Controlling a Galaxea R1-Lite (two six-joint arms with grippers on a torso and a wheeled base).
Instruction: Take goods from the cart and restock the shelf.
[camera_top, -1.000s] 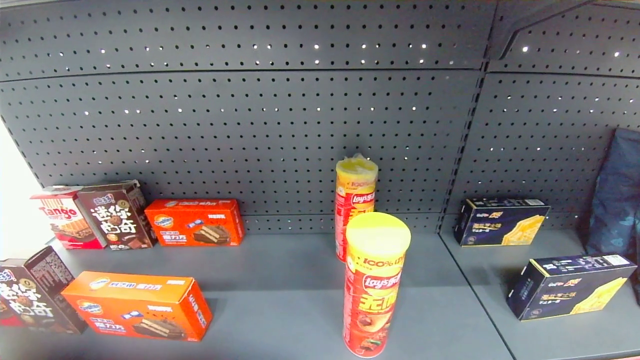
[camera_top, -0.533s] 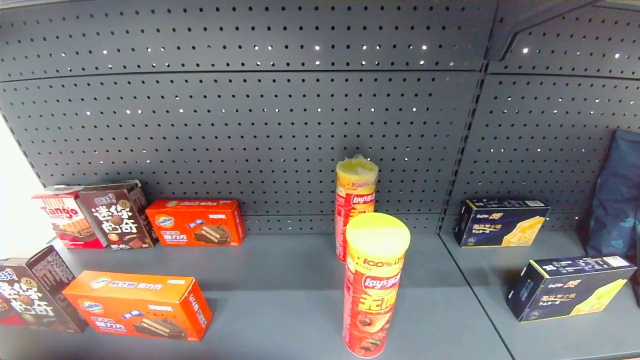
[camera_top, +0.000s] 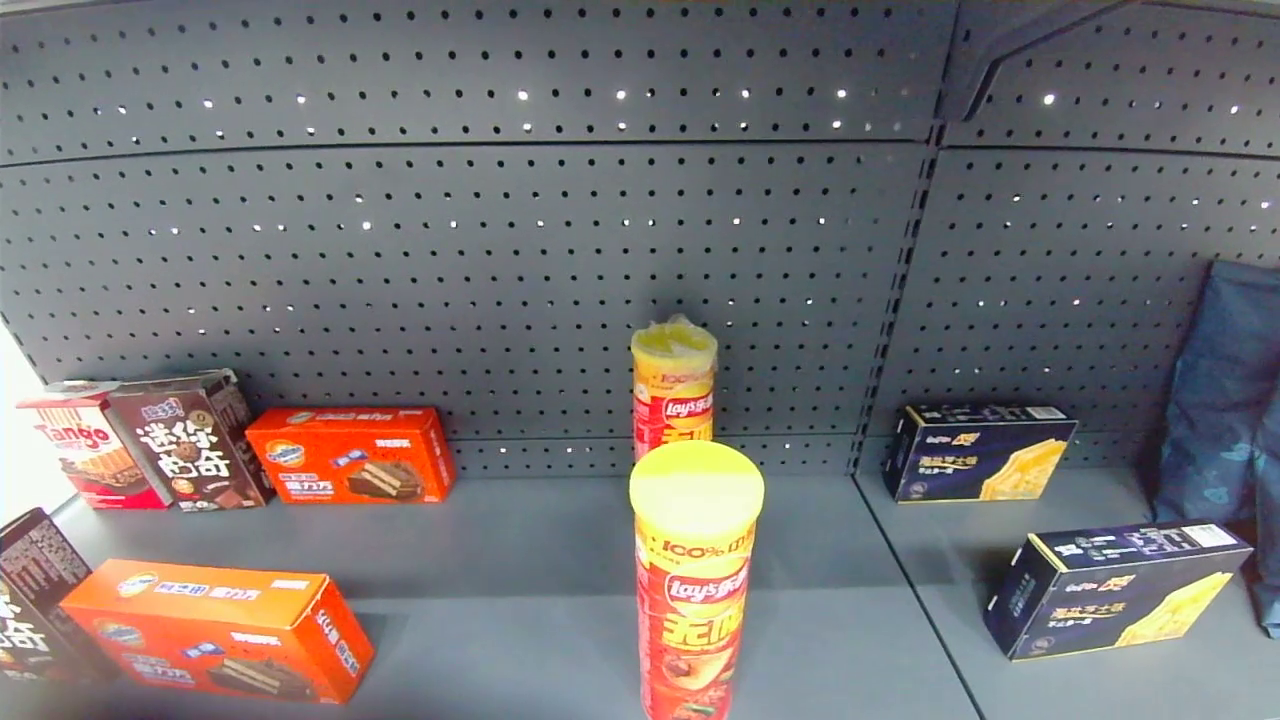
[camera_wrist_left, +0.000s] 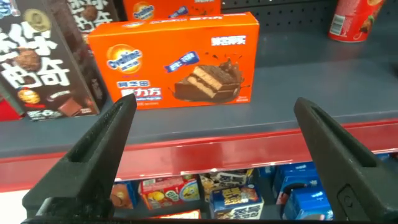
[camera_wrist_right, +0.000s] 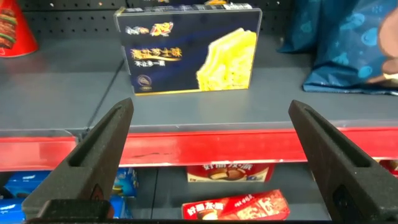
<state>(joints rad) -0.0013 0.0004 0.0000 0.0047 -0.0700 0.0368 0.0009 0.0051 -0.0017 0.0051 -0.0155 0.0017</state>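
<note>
Shelf (camera_top: 560, 540) stock stands on a grey board in front of a perforated back panel (camera_top: 480, 250). Take the front chip can (camera_top: 695, 590) as your clock centre in the head view. The rear chip can (camera_top: 673, 390) stands upright at 12 o'clock, close to the panel.

At 10 o'clock you have the rear orange box (camera_top: 350, 455). A dark cookie box (camera_top: 190, 440) and a red wafer box (camera_top: 85, 450) stand farther out along the same line. The front orange box (camera_top: 215, 630) lies at 9 o'clock, with another dark box (camera_top: 35, 600) just beside it at the edge.

The rear navy box (camera_top: 980, 452) sits at 2 o'clock and the front navy box (camera_top: 1115, 590) at 3 o'clock. A blue bag (camera_top: 1215, 400) leans farther out past them.

Your left gripper (camera_wrist_left: 214, 162) hovers off the red front edge (camera_wrist_left: 217, 155) of the board, facing the front orange box. Its jaws are wide apart, with nothing between them. Your right gripper (camera_wrist_right: 211, 162) hovers off the same edge, facing the front navy box. Its jaws are also wide apart and empty. Packets (camera_wrist_left: 217, 193) sit on a lower level beneath the edge.
</note>
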